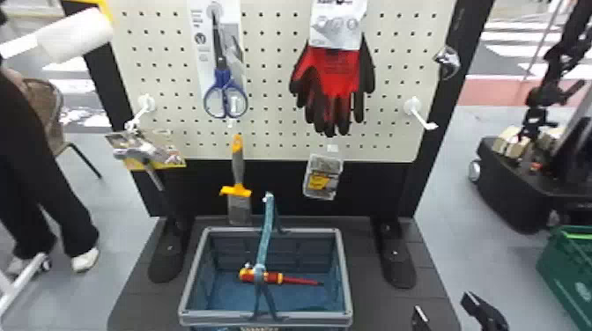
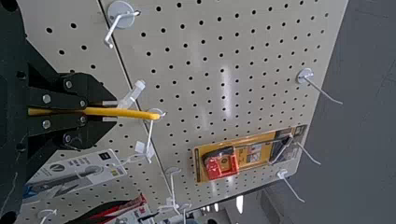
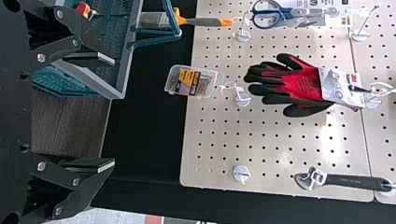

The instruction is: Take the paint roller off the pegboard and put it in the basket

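Gripping the yellow handle of the paint roller in the left gripper, fingers narrow around it, at the left of the left wrist view. Overlapping a white hook with the handle's tip (cannot tell whether touching). Seen at the upper left of the head view with the roller's white cover, well apart from the basket at lower centre. Holding the right gripper at lower right, fingers wide with nothing between. Carrying a red-and-yellow screwdriver inside that basket.
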{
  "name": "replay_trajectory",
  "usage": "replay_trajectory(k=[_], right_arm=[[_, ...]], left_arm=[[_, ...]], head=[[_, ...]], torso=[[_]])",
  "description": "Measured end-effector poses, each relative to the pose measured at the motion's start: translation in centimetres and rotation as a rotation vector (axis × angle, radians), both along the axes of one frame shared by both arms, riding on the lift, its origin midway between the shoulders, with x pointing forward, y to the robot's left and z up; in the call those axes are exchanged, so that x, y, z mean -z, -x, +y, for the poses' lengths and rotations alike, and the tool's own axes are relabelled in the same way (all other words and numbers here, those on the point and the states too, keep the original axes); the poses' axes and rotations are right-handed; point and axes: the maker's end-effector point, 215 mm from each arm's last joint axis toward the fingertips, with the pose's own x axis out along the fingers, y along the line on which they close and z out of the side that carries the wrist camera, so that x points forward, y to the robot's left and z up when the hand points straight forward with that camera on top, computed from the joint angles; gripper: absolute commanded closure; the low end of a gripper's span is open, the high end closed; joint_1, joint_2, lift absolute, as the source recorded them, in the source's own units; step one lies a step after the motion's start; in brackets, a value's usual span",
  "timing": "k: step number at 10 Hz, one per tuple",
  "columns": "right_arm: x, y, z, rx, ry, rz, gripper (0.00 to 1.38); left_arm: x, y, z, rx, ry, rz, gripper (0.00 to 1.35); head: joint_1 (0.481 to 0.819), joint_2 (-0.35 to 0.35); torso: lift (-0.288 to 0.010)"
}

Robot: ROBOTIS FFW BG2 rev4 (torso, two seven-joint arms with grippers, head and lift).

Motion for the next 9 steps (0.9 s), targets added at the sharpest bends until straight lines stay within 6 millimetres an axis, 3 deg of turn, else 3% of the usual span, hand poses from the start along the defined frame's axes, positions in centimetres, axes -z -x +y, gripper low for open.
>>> replay_trajectory(k=[3,6,9], right_arm=[[0.1,0.2,0.0,-0.001,-0.001,0.004,0.5],[0.0,0.2,0.0,-0.002,0.0,0.004,0.5],[0.8,0.4,-0.1,0.001,-0.018,0.025,0.5]], left_arm=[[4.4,2.7,1.3,-0.101,0.185,0.029,1.22],[8.6,4.3,4.2,-0.198,0.333,0.038,1.22],[16.8,4.5,5.2,-0.227,0.502,0.139,1.22]], head=[[0.549,0.0],[0.549,0.0],[0.549,0.0]], torso=[[-0.1],[-0.1],[-0.1]])
